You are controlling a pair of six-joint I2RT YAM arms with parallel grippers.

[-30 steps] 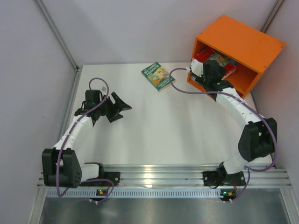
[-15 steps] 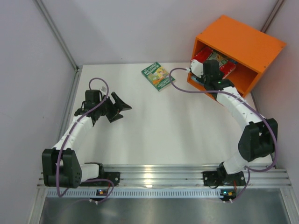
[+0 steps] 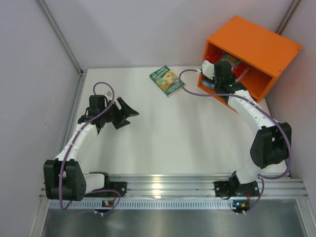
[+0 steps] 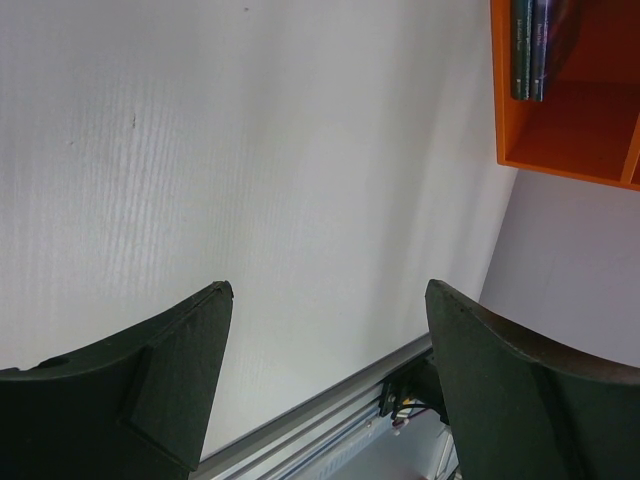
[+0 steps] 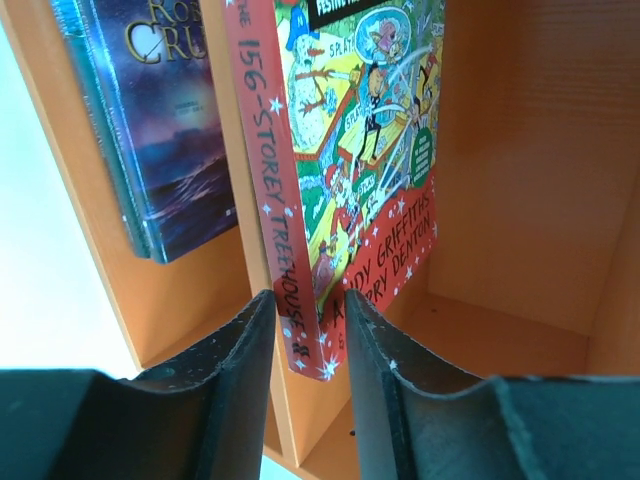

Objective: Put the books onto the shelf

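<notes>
Fingers of my right gripper (image 5: 307, 300) stand close together, one on either side of the red book (image 5: 340, 150) at its near lower corner. One is against the spine and the other against the cover, so I take this as a grip, though I cannot tell how firm it is. The book's long axis runs along the shelf's open front. It leans a little, with open room on its cover side. I judge that any push or straightening has to go across that axis, from the spine toward the back of the shelf.

Just beside the red book, across an orange board, the dark purple book (image 5: 170, 130) already stands inside. I cannot say from here which compartment is which.

Further out, the green book (image 3: 167, 80) lies flat on the table (image 3: 163, 138), left of the shelf and apart from it. It is nearer to my right arm than to my left.

My left gripper (image 4: 330, 290) hangs over bare table with its jaws wide apart and nothing between them. It is well apart from every book.
</notes>
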